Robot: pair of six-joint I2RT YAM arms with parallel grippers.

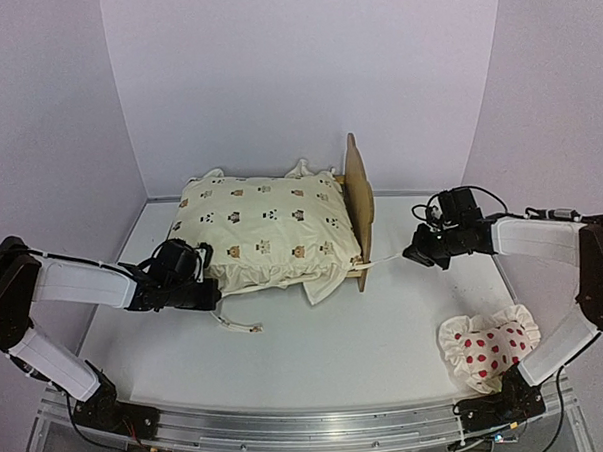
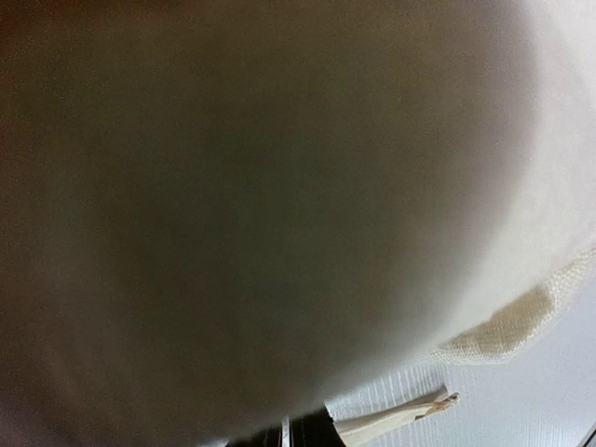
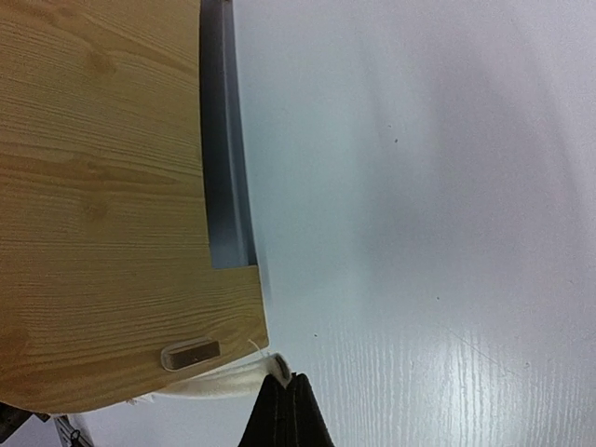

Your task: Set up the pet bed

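item: pet bed [image 1: 359, 208], light plywood; stands toward 12 o'clock on the white table [image 1: 367, 353], scalloped headboard [image 3: 102, 186] upright at its 3 o'clock end; a strip of shaded table shows beside the wood in the right wrist view.
item: cream cover [image 1: 262, 228] with small animal prints; lies over the bed, puffed up, hiding the rails; fills the left wrist view as a blur.
item: left gripper [image 1: 212, 288]; claw closed, pressed to the cover's 8 o'clock corner; cannot tell whether fabric is pinched.
item: right gripper [image 1: 415, 251]; at 3 o'clock of the headboard, claw closed on a cream tie [image 1: 388, 258] stretched from the bed's near corner.
item: second tie [image 1: 241, 325]; loose on the table at 6 o'clock of the left gripper.
item: white red-dotted pillow [image 1: 487, 346]; at 4 o'clock on the table, well apart from the bed, by the right arm's base.
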